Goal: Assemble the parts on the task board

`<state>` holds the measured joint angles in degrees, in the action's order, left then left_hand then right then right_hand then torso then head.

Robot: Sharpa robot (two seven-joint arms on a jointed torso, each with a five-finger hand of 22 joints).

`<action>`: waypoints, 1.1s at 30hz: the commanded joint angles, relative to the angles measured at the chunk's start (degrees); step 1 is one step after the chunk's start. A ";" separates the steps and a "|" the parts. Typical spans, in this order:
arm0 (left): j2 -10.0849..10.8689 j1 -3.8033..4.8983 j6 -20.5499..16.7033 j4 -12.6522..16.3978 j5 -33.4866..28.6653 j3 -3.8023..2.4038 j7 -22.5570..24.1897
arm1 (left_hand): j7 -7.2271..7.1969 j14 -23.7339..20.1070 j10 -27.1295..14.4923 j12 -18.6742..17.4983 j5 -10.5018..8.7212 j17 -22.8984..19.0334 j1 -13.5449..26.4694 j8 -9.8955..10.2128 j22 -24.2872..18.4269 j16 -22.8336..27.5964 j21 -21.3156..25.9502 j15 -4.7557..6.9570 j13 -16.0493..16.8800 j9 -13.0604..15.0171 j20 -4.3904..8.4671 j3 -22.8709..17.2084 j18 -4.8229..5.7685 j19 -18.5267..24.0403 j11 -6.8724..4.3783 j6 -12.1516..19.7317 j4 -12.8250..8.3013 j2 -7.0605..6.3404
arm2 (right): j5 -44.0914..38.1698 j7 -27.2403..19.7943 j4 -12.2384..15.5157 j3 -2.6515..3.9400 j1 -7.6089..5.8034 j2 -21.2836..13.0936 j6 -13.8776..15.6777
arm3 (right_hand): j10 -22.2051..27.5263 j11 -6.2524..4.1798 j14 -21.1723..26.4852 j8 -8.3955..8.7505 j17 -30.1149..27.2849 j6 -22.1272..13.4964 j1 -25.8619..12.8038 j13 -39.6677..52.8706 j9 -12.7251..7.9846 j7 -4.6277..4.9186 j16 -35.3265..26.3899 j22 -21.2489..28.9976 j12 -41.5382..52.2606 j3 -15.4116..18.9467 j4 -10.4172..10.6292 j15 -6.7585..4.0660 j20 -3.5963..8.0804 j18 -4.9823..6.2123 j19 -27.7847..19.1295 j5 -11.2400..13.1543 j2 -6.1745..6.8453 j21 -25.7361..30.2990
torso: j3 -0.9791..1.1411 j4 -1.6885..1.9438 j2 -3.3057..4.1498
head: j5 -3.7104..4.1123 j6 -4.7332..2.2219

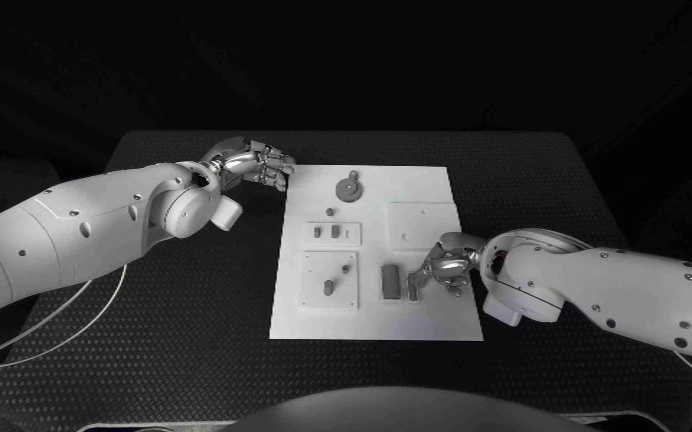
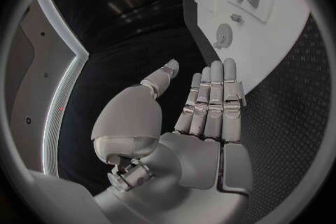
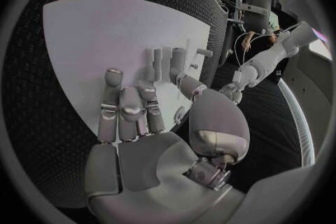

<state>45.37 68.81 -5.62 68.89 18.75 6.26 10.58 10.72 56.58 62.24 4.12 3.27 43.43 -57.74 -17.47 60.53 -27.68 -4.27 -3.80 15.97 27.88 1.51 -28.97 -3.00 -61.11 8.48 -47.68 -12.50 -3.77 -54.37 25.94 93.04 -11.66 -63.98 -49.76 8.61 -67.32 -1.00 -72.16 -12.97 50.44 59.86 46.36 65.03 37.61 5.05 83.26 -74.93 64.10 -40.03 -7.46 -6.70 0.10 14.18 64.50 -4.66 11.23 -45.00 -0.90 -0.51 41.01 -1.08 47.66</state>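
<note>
Setting: dark room, black textured counter (image 1: 188,292) with the white task board (image 1: 433,212) laid flat at its middle, so both arms can reach it from their own sides.

Right hand (image 1: 447,267): low over the board's near right part, fingers (image 3: 129,112) extended toward a cluster of upright grey parts (image 1: 397,282); whether a part is pinched or merely touched cannot be told; the posture reads as working at those pieces, probably seating or aligning one; in the right wrist view the standing bars (image 3: 168,61) rise just beyond the fingertips, close enough for contact.

Left hand (image 1: 253,167): off the board's far left corner, above the counter, released, fingers (image 2: 213,101) straight and together, grasping nothing; judged to be parked clear so the other arm works unobstructed.

Board contents, outward: round grey part (image 1: 348,188) with a small knob near the far edge, unattended; two small blocks (image 1: 327,231) in a recessed panel at mid-left; two upright pegs in the near-left panel; a blank raised square (image 1: 420,224) at mid-right, apparently awaiting its part.

Status: assembly judged partial; several parts stand in place.
</note>
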 commanded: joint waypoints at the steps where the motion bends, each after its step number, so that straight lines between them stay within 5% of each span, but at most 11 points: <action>1: -0.15 0.06 0.46 0.04 -0.30 -0.03 0.62 | -0.01 0.08 0.14 -0.04 -0.13 0.08 0.57 -0.16 0.09 0.39 0.28 -0.45 0.05 -0.08 -0.05 -0.01 -0.77 0.11 0.10 0.03 0.22 -0.05 | 0.05 -4.48 -0.05 0.00 -0.01 -0.61 0.45 | 0.32 0.06 0.30 -0.36 0.09 -0.71 -0.08 0.04 0.28 0.34 -0.20 -1.11 0.01 -0.06 0.66 -0.14 -0.13 0.82 0.29 0.17 1.12 0.14 | 0.02 0.00 -0.02 | -0.06 -0.24; 9: -0.39 0.08 -1.04 -0.45 -0.32 -0.04 1.58 | -0.01 0.09 0.18 -0.01 -0.14 0.10 0.58 -0.18 0.10 0.41 0.28 -0.45 0.07 -0.08 -0.05 0.01 -0.77 0.11 0.09 0.01 0.23 -0.06 | 6.52 -15.99 -1.64 0.73 -3.44 -2.19 4.80 | 1.01 0.92 0.56 0.65 0.17 -3.61 0.68 0.35 0.03 1.29 -0.25 -1.12 0.34 -0.35 1.72 0.59 -0.25 0.82 -0.03 0.22 2.27 0.29 | -0.02 -0.07 -0.05 | 0.02 -1.56; 13: -0.95 0.11 -2.23 -1.15 -0.54 -0.07 1.97 | -0.12 0.25 0.48 0.14 -0.13 0.23 0.40 -0.33 0.13 0.41 0.22 -0.39 0.18 -0.05 0.00 -0.06 -0.82 0.01 -0.05 -0.24 0.18 0.03 | 12.85 -23.75 -6.07 1.07 -5.99 -1.89 5.66 | 1.48 1.17 0.88 0.62 0.22 -4.18 1.46 0.55 0.20 1.54 -0.32 -1.18 0.54 -0.12 1.19 0.86 -0.39 0.82 -0.39 0.26 1.34 0.33 | -0.05 -0.07 -0.28 | 0.12 -2.80; 15: -1.47 0.24 -2.54 -1.98 -0.54 -0.07 2.19 | -0.20 0.40 0.84 0.30 -0.13 0.32 0.26 -0.43 0.15 0.40 0.18 -0.33 0.28 -0.03 0.03 -0.12 -0.85 -0.10 -0.20 -0.40 0.11 0.06 | 16.11 -26.86 -9.14 1.17 -6.88 -1.21 5.51 | 2.30 1.40 1.57 0.54 0.19 -4.65 2.03 0.63 0.37 1.66 -0.63 -1.17 0.46 0.46 -0.01 1.02 -0.72 0.82 -1.16 0.31 -0.18 0.62 | -0.05 -0.03 -0.53 | 0.24 -3.52; 19: -2.56 1.54 -3.29 -3.57 -0.71 -0.08 2.73 | -0.27 0.55 1.25 0.47 -0.13 0.41 0.18 -0.52 0.17 0.40 0.15 -0.28 0.40 -0.02 0.06 -0.16 -0.85 -0.20 -0.38 -0.56 0.10 0.11 | 20.91 -33.11 -16.91 2.05 -7.53 1.67 3.78 | 3.38 1.58 2.68 0.52 0.02 -5.06 2.36 0.49 0.46 1.79 -1.31 -1.11 -0.01 0.93 -1.38 1.19 -1.17 0.69 -2.41 0.26 -1.57 1.18 | -0.01 -0.21 -1.23 | 0.36 -5.78; 23: -4.62 2.50 -4.10 -6.48 -1.92 -0.09 3.06 | -0.34 0.56 1.61 0.60 -0.12 0.45 0.06 -0.60 0.16 0.53 0.18 -0.27 0.50 -0.03 0.08 -0.24 -0.84 -0.22 -0.55 -0.70 0.06 0.20 | 26.95 -36.89 -26.66 3.00 -7.52 6.76 1.79 | 8.16 2.36 8.90 1.02 -2.83 -6.94 2.14 -3.53 0.41 2.65 -8.22 0.11 -6.24 0.62 -3.40 2.29 -3.31 -0.68 -9.45 0.16 -4.05 5.84 | -0.19 -0.48 -1.95 | 0.64 -9.90; 25: -6.16 2.86 -4.84 -8.50 -2.53 -0.09 3.23 | -0.26 0.25 1.47 0.42 -0.13 0.38 0.03 -0.45 0.04 0.92 0.37 -0.38 0.46 -0.13 -0.01 -0.31 -0.74 0.10 -0.49 -0.44 0.03 0.25 | 29.59 -38.86 -31.32 3.47 -7.45 9.29 0.86 | 12.46 4.19 16.08 1.90 -7.65 -9.32 0.89 -11.02 0.16 3.60 -18.87 2.47 -16.45 -0.78 -3.43 4.23 -5.44 -2.49 -17.45 0.01 -5.41 11.98 | -0.23 -0.56 -2.38 | 0.59 -11.97; 27: -7.47 3.24 -4.90 -10.40 -3.03 -0.10 3.20 | -0.14 -1.07 0.45 -0.22 -0.14 -0.05 0.13 -0.01 -0.53 2.26 0.72 -0.94 0.11 -0.39 -0.46 -0.49 -0.42 1.63 -0.06 0.38 -0.01 0.27 | 30.59 -40.63 -36.06 4.37 -6.84 11.98 -0.03 | 12.60 5.06 19.38 2.08 -12.39 -10.61 0.97 -19.82 0.11 5.32 -28.77 4.67 -26.24 -1.57 -4.12 7.26 -7.16 -3.97 -23.23 0.17 -5.80 16.92 | -0.22 -0.61 -2.99 | 0.47 -13.06; 29: -8.99 3.60 -4.36 -12.75 -3.68 -0.12 3.16 | -0.17 -3.76 -1.81 -0.48 -0.09 -0.93 0.41 0.55 -2.02 4.93 0.78 -2.07 -0.72 -0.72 -1.51 -0.85 0.08 5.20 0.18 1.59 -0.03 0.26 | 31.53 -41.56 -40.50 6.50 -5.05 14.60 0.14 | 13.89 6.84 24.54 2.44 -16.50 -12.05 1.18 -26.85 -0.19 5.80 -37.95 6.44 -34.34 -2.00 -4.61 11.92 -8.76 -5.95 -30.23 0.22 -6.37 21.74 | -0.21 -0.74 -3.52 | 0.30 -14.46; 30: -9.55 3.94 -3.62 -13.75 -3.75 -0.14 3.14 | -0.21 -5.32 -2.95 -0.48 -0.10 -1.44 0.58 0.81 -2.93 6.40 0.79 -2.71 -1.19 -0.88 -2.12 -1.02 0.25 6.98 0.33 2.22 -0.02 0.24 | 31.87 -41.79 -42.72 7.74 -4.11 15.94 -0.06 | 13.40 7.71 25.38 2.65 -18.01 -12.99 1.53 -30.60 -0.51 5.80 -41.60 7.04 -38.12 -1.70 -4.74 13.35 -9.34 -6.56 -32.31 0.27 -6.94 23.43 | -0.23 -0.84 -3.81 | 0.12 -15.07; 33: -9.54 4.89 -2.14 -14.85 -3.76 -0.17 3.27 | -0.67 -11.34 -8.26 -0.55 -0.12 -3.56 1.53 1.92 -6.56 11.35 0.85 -4.85 -3.29 -1.44 -4.30 -1.23 1.13 13.96 1.12 4.95 0.04 0.17 | 32.63 -43.51 -48.41 9.69 -2.30 19.46 -1.40 | 13.21 9.23 23.38 2.96 -19.01 -14.94 2.61 -37.68 -1.53 6.07 -45.87 7.48 -45.00 -0.64 -4.72 13.53 -9.66 -6.14 -31.72 0.21 -7.70 24.55 | -0.29 -1.31 -4.77 | -0.55 -16.63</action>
<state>35.71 73.34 -8.93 54.50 16.50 6.17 12.60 10.27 46.44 55.06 3.81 3.27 40.27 -56.66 -15.81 54.61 -17.27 -3.59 -8.30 13.10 26.56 -2.35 -29.98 -2.59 -48.40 9.52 -43.31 -12.56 -3.48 -25.58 -12.64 46.93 -2.32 -66.51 -30.81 10.18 -54.15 7.91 -48.33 -10.31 31.58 45.28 48.97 28.48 36.24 11.15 38.04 -67.56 20.19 -41.01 -12.15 6.92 -9.39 7.95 32.61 -4.66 3.99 -20.68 -1.11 -1.35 37.41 -1.12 32.48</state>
